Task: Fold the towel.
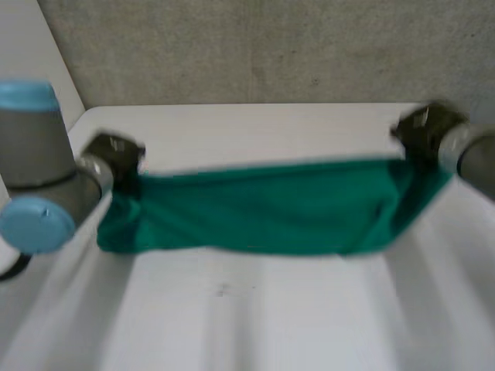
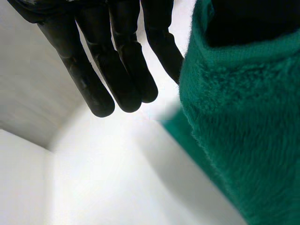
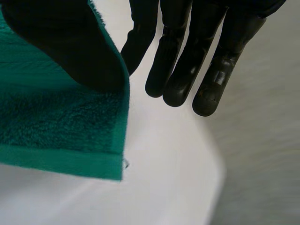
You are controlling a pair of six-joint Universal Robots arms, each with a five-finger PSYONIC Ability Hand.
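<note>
Head view, and the left hand (image 1: 116, 154) has the towel's (image 1: 263, 209) left end, thumb (image 2: 248, 18) pinching it against the nearest finger, other fingers (image 2: 117, 70) straight. Towel hangs in a sagging band, lifted off the table (image 1: 255, 325) below it. Right hand (image 1: 424, 127) takes the towel's right end, thumb (image 3: 65, 42) clamped on the cloth, remaining fingers (image 3: 206, 61) straight.

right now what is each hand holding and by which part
The green towel, stretched between them: the left hand pinches its upper edge at one end, the right hand at the other.
</note>
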